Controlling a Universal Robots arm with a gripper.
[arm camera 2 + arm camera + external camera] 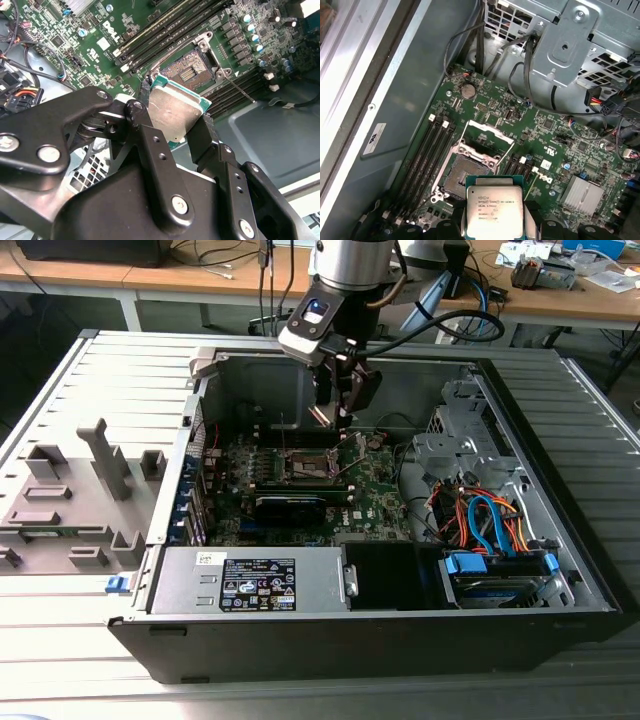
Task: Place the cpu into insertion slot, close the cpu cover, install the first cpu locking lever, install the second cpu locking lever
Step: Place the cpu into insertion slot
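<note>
Black fingers [150, 145] of the gripper [175, 120] sit closest to the lens in both wrist views, clamped on the cpu [176, 114] from two opposite edges. The chip is a flat square with a dull silver-grey metal lid and a stepped rim. A thin green substrate peeks out around the lid. In the first wrist view the cpu [494, 207] carries dark print on its lid. It is tilted in the second wrist view and held in the air, not seated.

The insertion slot [189, 71] lies beyond the chip: a square dark socket with a metal rim and its contact field exposed. The cpu cover [490, 132], a thin silver frame, stands swung up at the far side of the socket in the first wrist view. One locking lever [239, 89], a thin metal rod, angles away from a socket corner. Long black memory slots [427, 155] flank the socket on both sides.

In the exterior view the gripper [340, 410] hangs at 12 o'clock of the insertion slot [305, 462], well above the green motherboard [375, 490] inside the open computer case [400, 625]. The power supply [250, 580] is at 6 o'clock of the socket. Blue and orange cables [490, 525] lie at 4 o'clock. A grey fixture tray [80, 500] sits at 9 o'clock, outside the case.
</note>
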